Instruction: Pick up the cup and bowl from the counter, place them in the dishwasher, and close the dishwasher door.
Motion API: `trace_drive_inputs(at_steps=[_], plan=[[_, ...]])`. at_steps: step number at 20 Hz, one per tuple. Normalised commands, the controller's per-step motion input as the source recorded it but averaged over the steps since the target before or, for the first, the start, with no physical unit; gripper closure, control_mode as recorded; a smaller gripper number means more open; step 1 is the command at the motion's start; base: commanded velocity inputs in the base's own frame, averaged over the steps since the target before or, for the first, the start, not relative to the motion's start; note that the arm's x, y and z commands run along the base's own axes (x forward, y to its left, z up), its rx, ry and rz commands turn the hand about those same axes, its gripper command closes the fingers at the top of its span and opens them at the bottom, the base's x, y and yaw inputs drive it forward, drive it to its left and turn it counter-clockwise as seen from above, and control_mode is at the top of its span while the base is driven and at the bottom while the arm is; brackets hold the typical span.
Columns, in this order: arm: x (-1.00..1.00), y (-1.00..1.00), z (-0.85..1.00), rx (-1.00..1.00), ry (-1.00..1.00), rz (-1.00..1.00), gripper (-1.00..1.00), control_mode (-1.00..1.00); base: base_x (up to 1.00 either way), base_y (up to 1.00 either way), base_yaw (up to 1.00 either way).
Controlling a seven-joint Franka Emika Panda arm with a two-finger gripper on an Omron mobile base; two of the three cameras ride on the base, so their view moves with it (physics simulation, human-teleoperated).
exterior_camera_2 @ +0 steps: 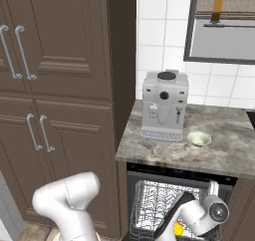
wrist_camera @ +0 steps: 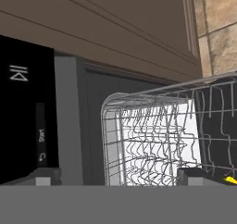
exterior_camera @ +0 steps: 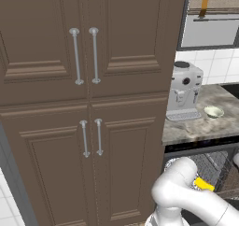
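1. Bowl (exterior_camera_2: 198, 138) resting on the counter (exterior_camera_2: 234, 145), centre right of the right base view, just beside the coffee machine (exterior_camera_2: 165, 104).
2. Yellow cup (exterior_camera_2: 177, 228) low in the dishwasher (exterior_camera_2: 149, 197), bottom centre right, against the wire rack (wrist_camera: 152, 135).
3. Gripper (exterior_camera_2: 169, 226) down beside the cup; clenched or released, cannot tell.
4. Brown cabinets (exterior_camera: 84, 103) across the left.

White symbols on dishwasher (wrist_camera: 28, 121) strip, illegible
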Motion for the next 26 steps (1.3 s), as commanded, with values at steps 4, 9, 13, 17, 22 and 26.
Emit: trace_drive_inputs(at_steps=[4, 9, 13, 17, 22, 26], plan=[[0.0, 0.0, 0.67, 0.0, -0.04, 0.0, -1.0, -1.0, 0.0, 0.0, 0.0], [0.0, 0.0, 0.6, 0.0, -0.02, 0.0, -1.0, -1.0, 0.0, 0.0, 0.0], [0.03, 0.0, 0.45, 0.0, 0.0, 0.0, -1.0, -1.0, 0.0, 0.0, 0.0], [0.04, 0.02, 0.38, 0.0, 0.0, 0.0, -1.0, -1.0, 0.0, 0.0, 0.0], [0.0, 0.03, 0.44, 0.0, 0.0, 0.0, -1.0, -1.0, 0.0, 0.0, 0.0], [0.0, 0.08, 0.48, 0.0, 0.0, 0.0, -1.0, -1.0, 0.0, 0.0, 0.0]])
